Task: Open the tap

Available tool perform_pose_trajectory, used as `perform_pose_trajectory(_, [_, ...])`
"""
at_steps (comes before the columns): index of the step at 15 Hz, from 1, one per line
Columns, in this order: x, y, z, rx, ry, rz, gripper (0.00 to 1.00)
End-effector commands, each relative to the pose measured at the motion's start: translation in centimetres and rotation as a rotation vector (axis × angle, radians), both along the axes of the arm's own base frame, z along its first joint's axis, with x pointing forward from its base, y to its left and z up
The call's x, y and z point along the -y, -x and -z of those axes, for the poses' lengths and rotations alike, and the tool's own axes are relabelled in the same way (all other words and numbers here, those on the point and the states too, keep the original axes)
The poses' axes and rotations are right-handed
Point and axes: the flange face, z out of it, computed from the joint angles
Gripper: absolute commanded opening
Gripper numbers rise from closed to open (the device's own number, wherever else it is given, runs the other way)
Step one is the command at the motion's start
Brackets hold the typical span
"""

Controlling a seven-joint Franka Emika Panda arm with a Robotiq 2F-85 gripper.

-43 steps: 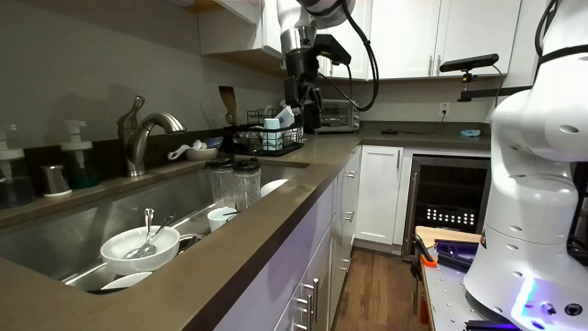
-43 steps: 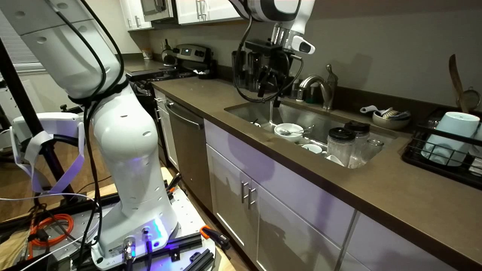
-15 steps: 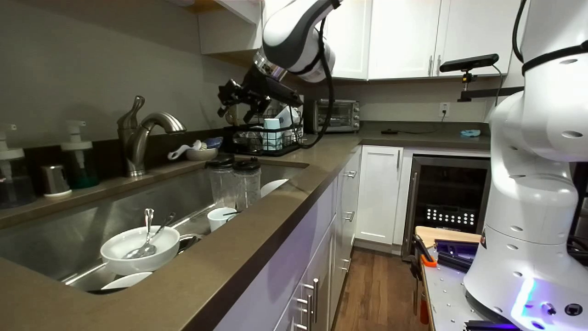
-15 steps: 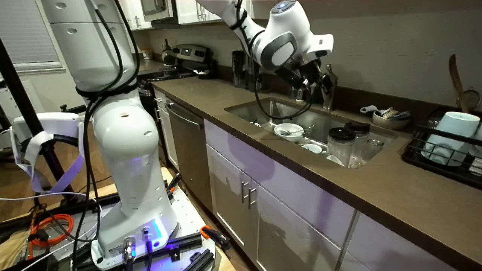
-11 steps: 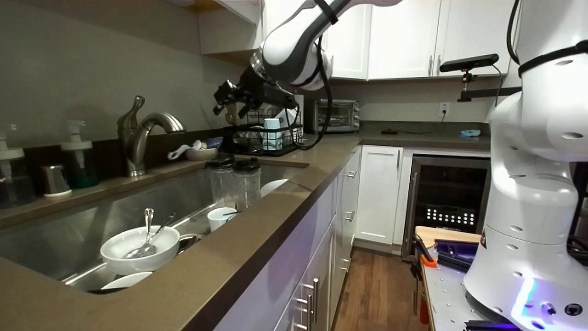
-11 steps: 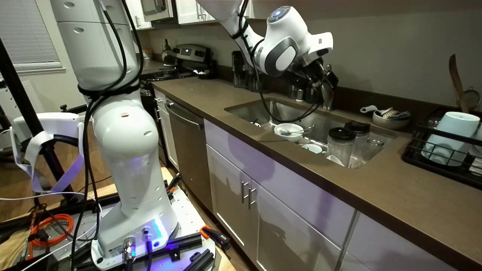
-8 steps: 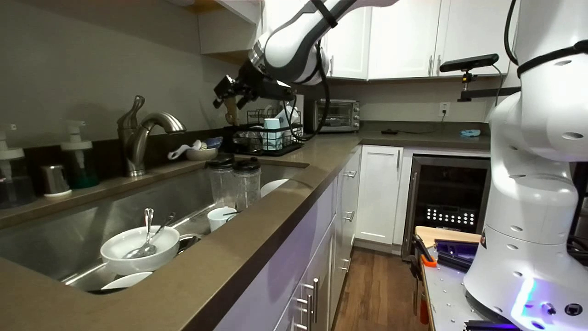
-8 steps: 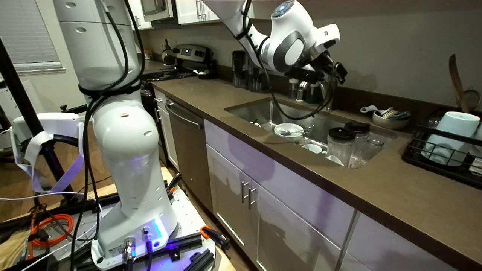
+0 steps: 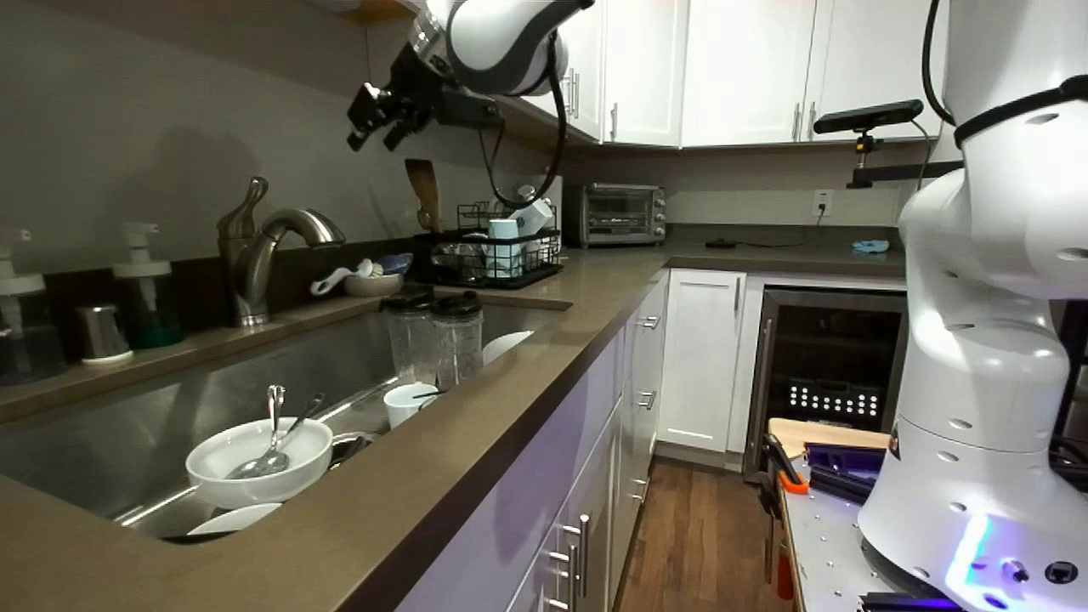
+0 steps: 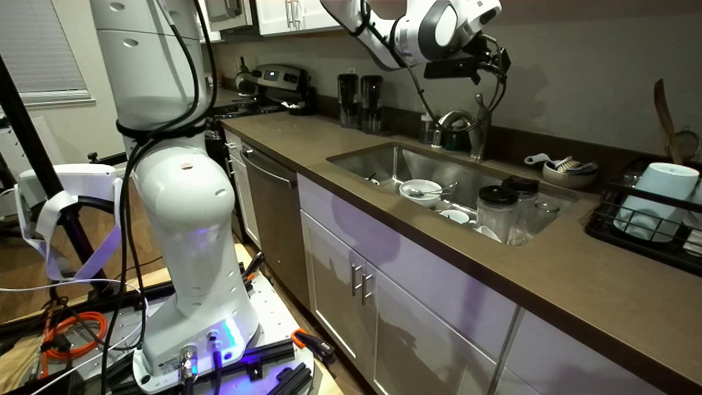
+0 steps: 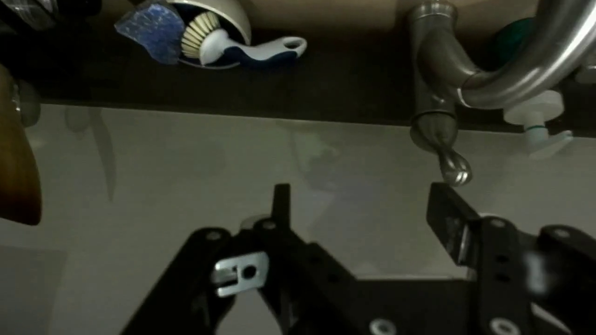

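The tap (image 9: 252,285) is brushed steel with an arched spout (image 9: 304,223) and an upright lever handle (image 9: 246,204) on top. It stands behind the sink in both exterior views (image 10: 479,137). No water shows below the spout. My gripper (image 9: 374,143) is open and empty, tilted down toward the wall, above and apart from the tap. In the wrist view, the gripper (image 11: 358,193) has its fingers wide apart with only wall between them. The lever handle (image 11: 452,166) shows just above the right fingertip (image 11: 440,200). The spout (image 11: 535,79) curves at the upper right.
The sink (image 9: 331,357) holds a white bowl (image 9: 259,472) with spoons, a cup (image 9: 410,404) and lidded jars (image 9: 457,340). Soap bottles (image 9: 146,289) stand beside the tap. A brush bowl (image 9: 374,285) and a dish rack (image 9: 501,263) stand on the other side. Upper cabinets (image 9: 646,76) hang behind the arm.
My gripper has turned from pointing down to pointing toward the wall. In the last half second it has risen and moved toward the tap side. The tap looks unchanged.
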Motion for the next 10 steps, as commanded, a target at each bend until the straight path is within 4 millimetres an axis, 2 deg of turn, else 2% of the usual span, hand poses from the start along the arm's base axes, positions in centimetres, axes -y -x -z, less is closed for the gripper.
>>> perform_pose_trajectory(1, [-4.1, -2.1, 0.5, -0.036, -0.009, -0.045, 0.47])
perform_pose_trajectory(4, [-6.3, -3.3, 1.5, -0.067, -0.028, -0.073, 0.26])
perform_pose_trajectory(7, [-6.9, -4.7, 2.4, -0.077, -0.035, -0.079, 0.07])
perform_pose_trajectory(9, [-7.4, -5.5, 3.1, -0.081, -0.042, -0.082, 0.0])
perform_pose_trajectory(10, [-7.5, -6.0, 3.4, -0.085, -0.048, -0.086, 0.0])
